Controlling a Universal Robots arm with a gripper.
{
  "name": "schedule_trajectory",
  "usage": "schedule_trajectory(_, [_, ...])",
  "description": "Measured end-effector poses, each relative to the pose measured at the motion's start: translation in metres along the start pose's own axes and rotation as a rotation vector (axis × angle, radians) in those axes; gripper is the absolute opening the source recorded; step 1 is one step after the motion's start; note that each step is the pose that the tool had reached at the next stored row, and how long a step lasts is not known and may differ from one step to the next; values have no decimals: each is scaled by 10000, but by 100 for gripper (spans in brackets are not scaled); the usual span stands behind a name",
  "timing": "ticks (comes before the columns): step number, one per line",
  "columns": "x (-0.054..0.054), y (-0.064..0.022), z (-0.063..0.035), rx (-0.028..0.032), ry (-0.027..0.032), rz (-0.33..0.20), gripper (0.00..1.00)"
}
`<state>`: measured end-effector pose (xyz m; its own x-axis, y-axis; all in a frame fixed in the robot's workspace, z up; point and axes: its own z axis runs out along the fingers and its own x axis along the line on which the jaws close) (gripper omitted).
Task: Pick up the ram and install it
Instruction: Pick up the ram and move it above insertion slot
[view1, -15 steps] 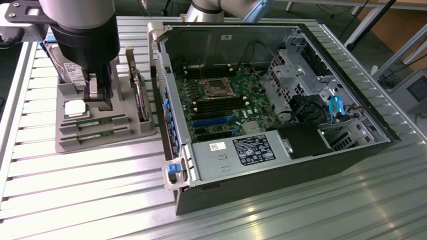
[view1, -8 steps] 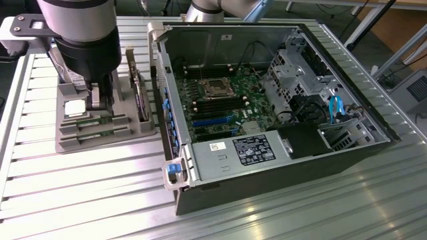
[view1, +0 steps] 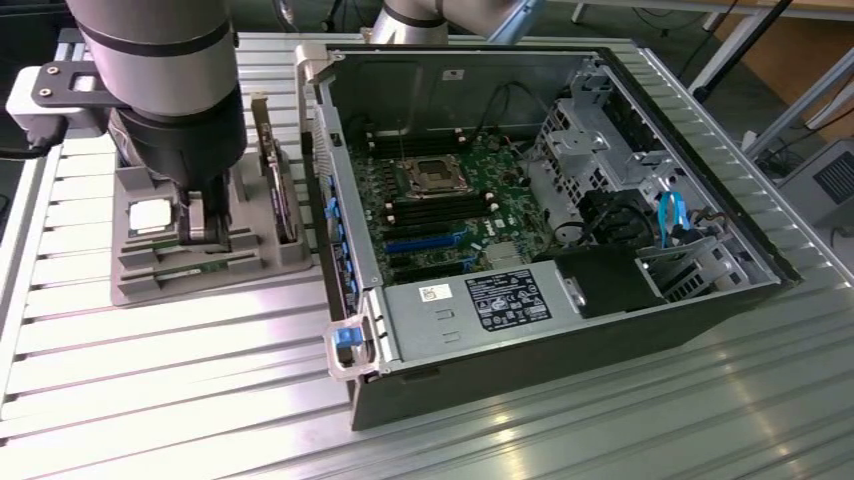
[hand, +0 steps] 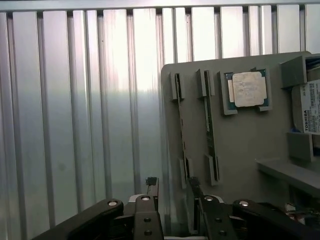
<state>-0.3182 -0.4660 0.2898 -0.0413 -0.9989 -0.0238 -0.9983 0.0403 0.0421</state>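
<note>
Two ram sticks stand on edge in slots of a grey holder tray (hand: 240, 145): one ram (hand: 179, 120) at the tray's outer edge, the other ram (hand: 209, 132) beside it. My gripper (hand: 173, 189) is open, and its fingertips (hand: 152, 184) stand either side of the line of the outer stick, just short of its near end and not touching it. In the exterior view the gripper (view1: 203, 232) reaches down into the tray (view1: 147, 285) at that view's left, beside the open computer case (view1: 561, 200).
A square silver processor (hand: 248, 89) and a hard drive (hand: 310, 107) also lie in the tray. An expansion card (view1: 274, 170) stands in the tray at the side nearest the case. The motherboard (view1: 447, 200) lies inside the case with dark memory slots around the processor socket (view1: 434, 176). The table is ribbed metal (view1: 174, 400).
</note>
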Motion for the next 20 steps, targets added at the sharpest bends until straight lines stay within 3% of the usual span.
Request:
schedule_trajectory(8, [74,-8,155,0,1,-19,36])
schedule_trajectory(10, [56,70,213,-3,3,-24,36])
schedule_trajectory(15, [-78,90,341,0,1,-25,36])
schedule_trajectory(16, [-79,125,373,-2,2,-24,36])
schedule_trajectory(17, [-88,213,416,3,0,-24,36])
schedule_trajectory(20, [-135,267,499,-12,27,-631,36])
